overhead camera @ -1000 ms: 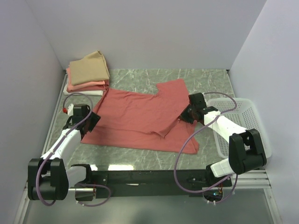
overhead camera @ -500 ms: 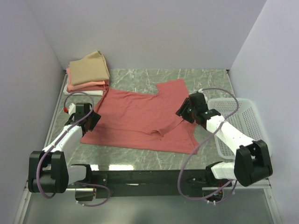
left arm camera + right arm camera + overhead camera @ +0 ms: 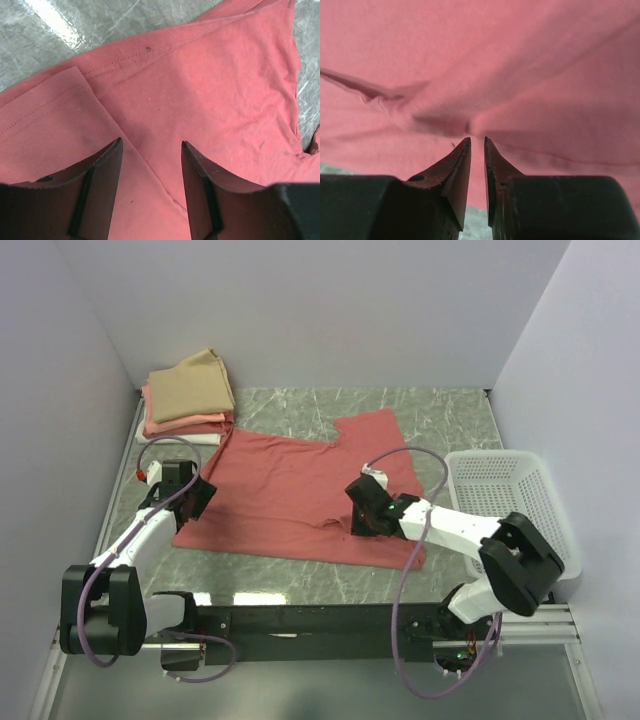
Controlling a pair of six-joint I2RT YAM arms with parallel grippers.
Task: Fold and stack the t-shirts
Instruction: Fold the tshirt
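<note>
The salmon-red t-shirt [image 3: 290, 490] lies spread across the marble table, with a small pucker near its front hem. My left gripper [image 3: 203, 496] hovers over the shirt's left edge, open, with only flat cloth and a seam [image 3: 150, 165] below its fingers [image 3: 151, 143]. My right gripper [image 3: 360, 512] is low over the shirt's front right part. Its jaws [image 3: 477, 139] stand a narrow slit apart, pointing at a raised crease [image 3: 445, 122], with no cloth seen between them. Folded tan [image 3: 195, 383], salmon-pink [image 3: 185, 424] and white [image 3: 182, 439] t-shirts are stacked at the back left.
A white perforated basket [image 3: 515, 502] stands at the right edge of the table, beside the right arm. Walls close in the table at the left, back and right. Bare marble [image 3: 440, 415] shows behind the shirt.
My right gripper let go of the shirt's right edge, which dropped flat, then swung left and forward to the front middle, its jaws now slightly open. The left gripper barely moved.
</note>
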